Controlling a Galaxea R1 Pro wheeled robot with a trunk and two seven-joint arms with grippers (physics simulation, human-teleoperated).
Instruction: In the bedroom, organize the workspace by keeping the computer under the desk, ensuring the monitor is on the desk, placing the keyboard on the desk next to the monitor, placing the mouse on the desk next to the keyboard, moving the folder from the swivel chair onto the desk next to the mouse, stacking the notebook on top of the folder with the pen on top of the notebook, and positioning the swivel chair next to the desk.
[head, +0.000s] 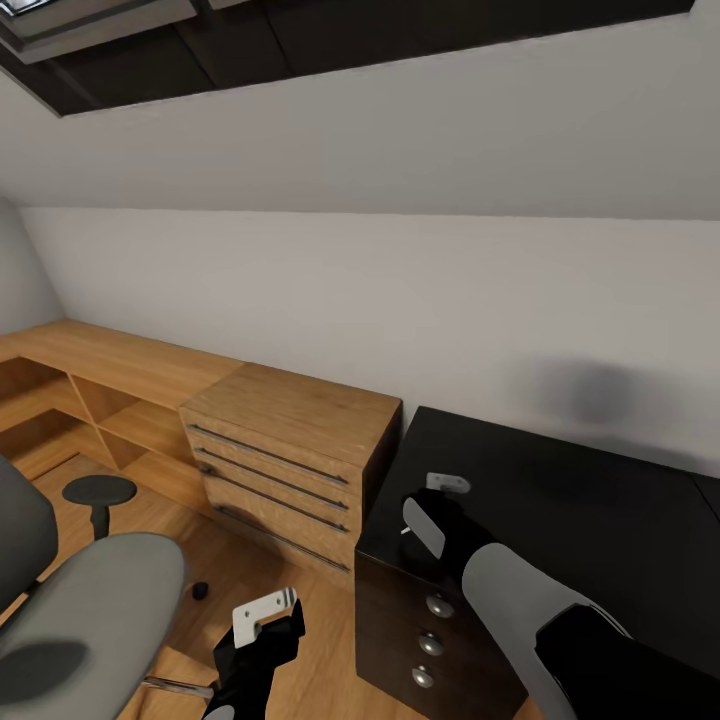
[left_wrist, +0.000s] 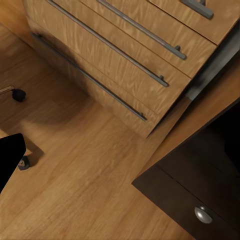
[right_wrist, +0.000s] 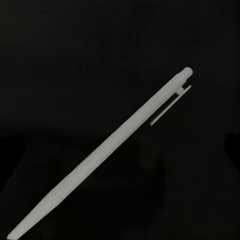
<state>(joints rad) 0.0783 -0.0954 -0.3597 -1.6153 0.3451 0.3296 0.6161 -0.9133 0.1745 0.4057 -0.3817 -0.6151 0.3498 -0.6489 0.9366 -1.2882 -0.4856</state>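
Right gripper (head: 432, 505) hangs over the black desk (head: 560, 500) near its corner, the pen (right_wrist: 107, 150) lying slantwise before it; pinched or merely beneath, hard to tell. Left gripper (head: 268, 610) hovers high over the wood floor (left_wrist: 85, 190), fingers unclear, between swivel chair (head: 90, 600) and light-wood drawer chest (head: 290, 450).

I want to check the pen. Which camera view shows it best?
The right wrist view: the pen crosses the picture, whole and sharp, against the black desk. The head view shows just a white sliver beside the right gripper.
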